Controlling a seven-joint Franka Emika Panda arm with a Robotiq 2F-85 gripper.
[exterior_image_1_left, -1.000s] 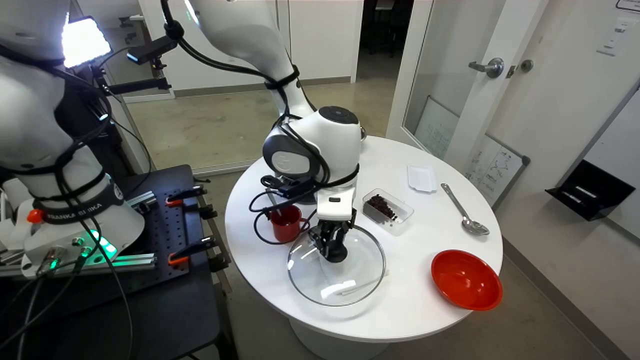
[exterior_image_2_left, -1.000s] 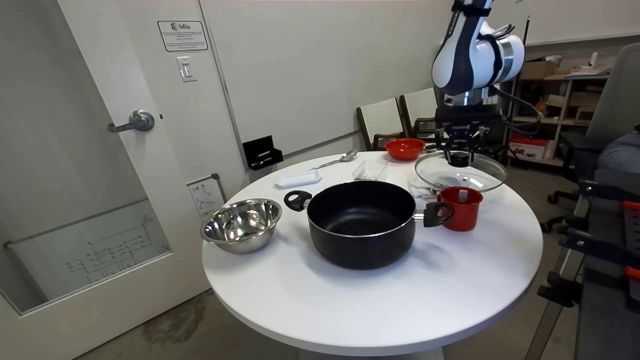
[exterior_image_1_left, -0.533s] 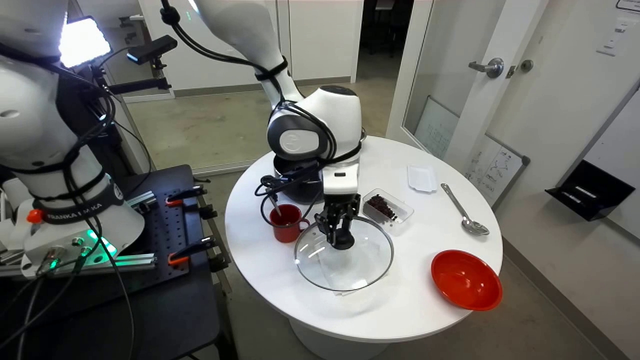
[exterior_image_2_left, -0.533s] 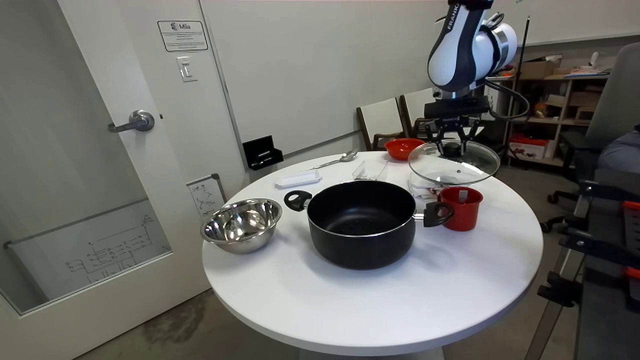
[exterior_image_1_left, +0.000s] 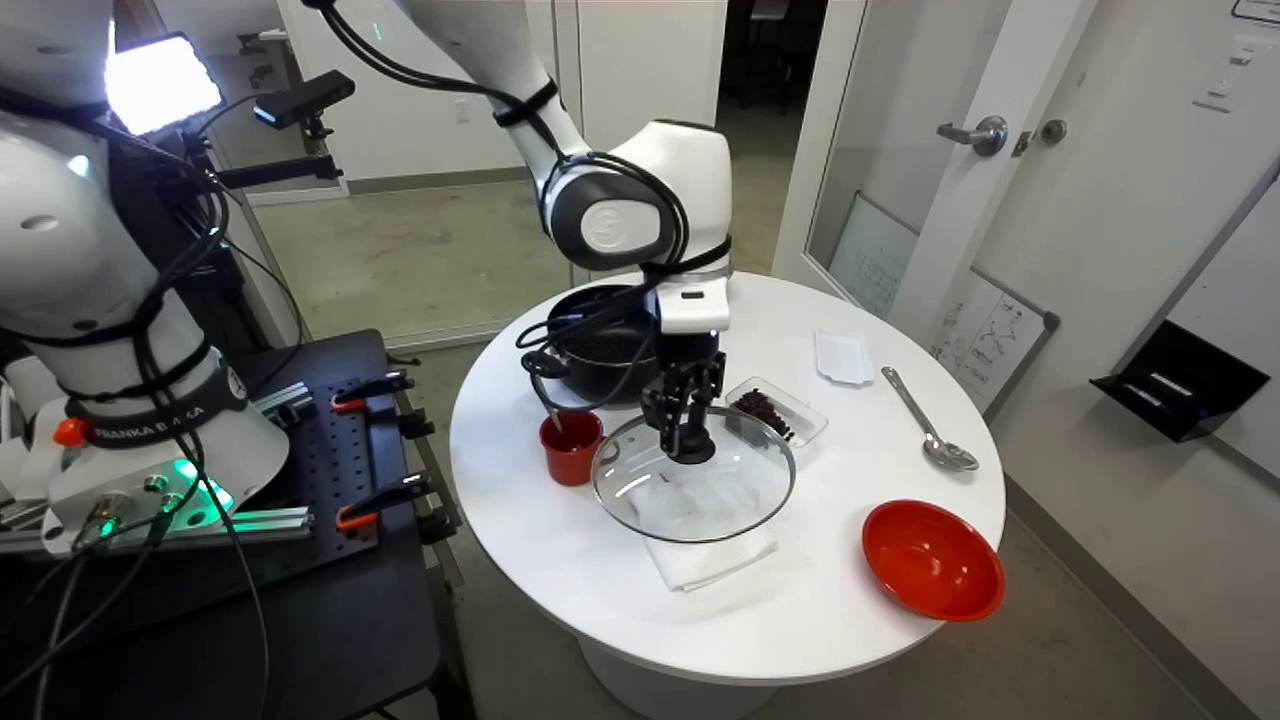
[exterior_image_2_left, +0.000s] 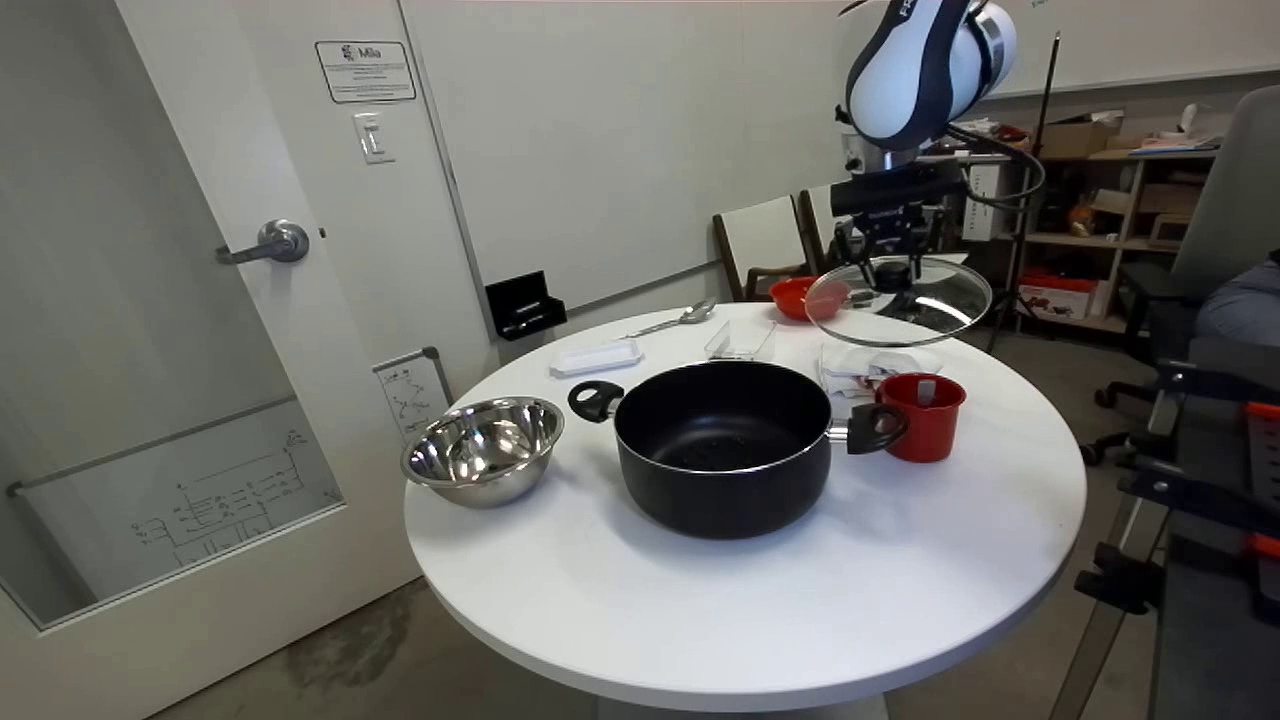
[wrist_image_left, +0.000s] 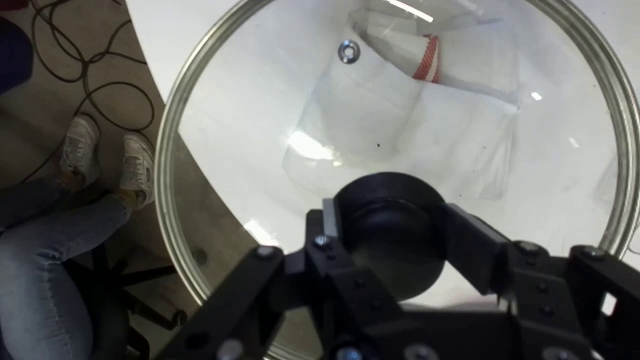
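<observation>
My gripper is shut on the black knob of a round glass lid, one pad on either side of the knob. The lid's metal rim fills much of the wrist view. In both exterior views the lid hangs above the table, slightly tilted. Beneath it lies a folded white cloth, seen partly through the glass. A red mug stands near the lid's edge. The black two-handled pot stands uncovered beside the mug, partly hidden behind the arm's cables in an exterior view.
A clear container with dark bits, a white tray, a slotted spoon and a red bowl lie on the round white table. A metal bowl is by the pot. A person's legs show beyond the table edge.
The arm has risen with the lid in its grip. The lid has shifted towards the container and pot side, uncovering more of the white cloth. The grip on the knob looks unchanged.
</observation>
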